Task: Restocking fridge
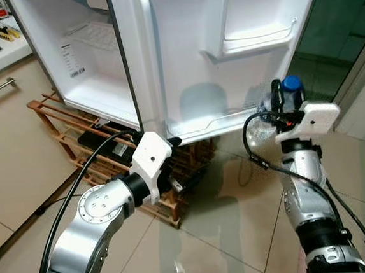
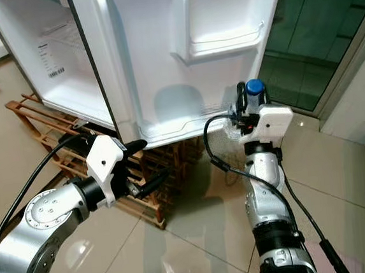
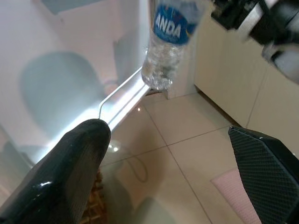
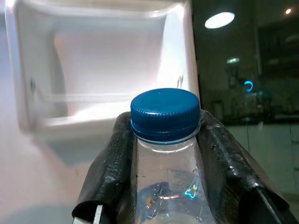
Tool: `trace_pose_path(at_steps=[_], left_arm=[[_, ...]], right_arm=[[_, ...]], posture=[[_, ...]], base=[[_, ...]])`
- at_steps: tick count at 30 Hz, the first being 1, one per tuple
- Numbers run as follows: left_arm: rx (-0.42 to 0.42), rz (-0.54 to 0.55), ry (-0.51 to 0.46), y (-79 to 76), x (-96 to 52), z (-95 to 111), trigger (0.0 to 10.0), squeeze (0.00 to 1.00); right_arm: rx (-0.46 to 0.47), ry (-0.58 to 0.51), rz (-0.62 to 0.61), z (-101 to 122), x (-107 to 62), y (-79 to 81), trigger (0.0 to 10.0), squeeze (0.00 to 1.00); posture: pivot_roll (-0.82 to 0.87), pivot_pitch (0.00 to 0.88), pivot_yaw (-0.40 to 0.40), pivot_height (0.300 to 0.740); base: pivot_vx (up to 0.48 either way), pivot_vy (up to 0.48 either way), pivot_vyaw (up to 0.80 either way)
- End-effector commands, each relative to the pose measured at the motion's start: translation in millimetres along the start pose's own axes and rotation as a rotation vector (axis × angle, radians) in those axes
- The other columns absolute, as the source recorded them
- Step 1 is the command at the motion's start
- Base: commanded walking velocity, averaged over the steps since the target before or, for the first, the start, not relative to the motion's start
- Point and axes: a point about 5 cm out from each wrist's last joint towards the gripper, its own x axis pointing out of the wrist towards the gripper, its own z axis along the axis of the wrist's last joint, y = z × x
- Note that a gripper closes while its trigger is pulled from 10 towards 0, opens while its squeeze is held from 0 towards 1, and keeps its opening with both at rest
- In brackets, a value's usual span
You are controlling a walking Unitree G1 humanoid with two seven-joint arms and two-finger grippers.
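Observation:
A small white fridge (image 1: 92,48) stands open, its door (image 1: 226,49) swung toward me with an upper shelf (image 1: 257,40) and a bottom shelf (image 1: 213,124). My right gripper (image 1: 280,102) is shut on a clear water bottle (image 4: 166,154) with a blue cap (image 1: 291,83), held upright just right of the door's bottom shelf. My left gripper (image 1: 182,165) stands open below the door's lower edge, holding nothing. From the left wrist, the bottle (image 3: 170,46) hangs beyond the fingers (image 3: 70,172).
A wooden rack (image 1: 101,156) sits under the fridge on the tiled floor (image 1: 228,222). A beige cabinet (image 1: 6,133) with a counter stands at the left. A dark glass door (image 1: 339,27) lies at the right. A black cable (image 1: 66,198) trails along my left arm.

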Motion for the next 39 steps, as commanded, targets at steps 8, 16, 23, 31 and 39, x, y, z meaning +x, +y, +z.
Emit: trace_pose_path(at_steps=[8, 16, 23, 31, 39], left_arm=[[0.041, 0.359, 0.007, 34.0, 1.9, 0, 10.0, 0.00], [-0.008, 0.480, 0.004, 47.0, -7.1, -5, 10.0, 0.00], [0.064, 0.496, -0.016, 44.7, 1.4, 1, 10.0, 0.00], [0.059, 0.509, -0.016, 45.8, 2.7, 0, 10.0, 0.00], [0.049, 0.493, -0.002, 44.8, 4.7, -2, 10.0, 0.00]], right_arm=[[-0.017, 0.114, 0.043, 15, -0.3, 6.3, 10.0, 0.00], [0.016, 0.212, 0.219, 24, -32.3, 14.9, 10.0, 0.00], [0.016, 0.330, 0.282, 23, -49.9, 26.2, 10.0, 0.00], [0.011, 0.365, 0.220, 22, -49.0, 22.5, 10.0, 0.00], [0.001, 0.382, 0.189, 21, -47.4, 21.5, 10.0, 0.00]], posture=[[-0.01, 0.000, -0.011, 0.740], [-0.02, 0.000, -0.012, 0.740], [-0.03, 0.000, -0.002, 0.740], [-0.03, 0.000, 0.000, 0.740], [-0.03, 0.000, 0.008, 0.740]], base=[[0.000, 0.000, 0.00], [0.000, 0.000, 0.00], [0.000, -0.141, 0.44], [0.000, -0.438, 0.80], [0.000, -0.480, 0.80]])
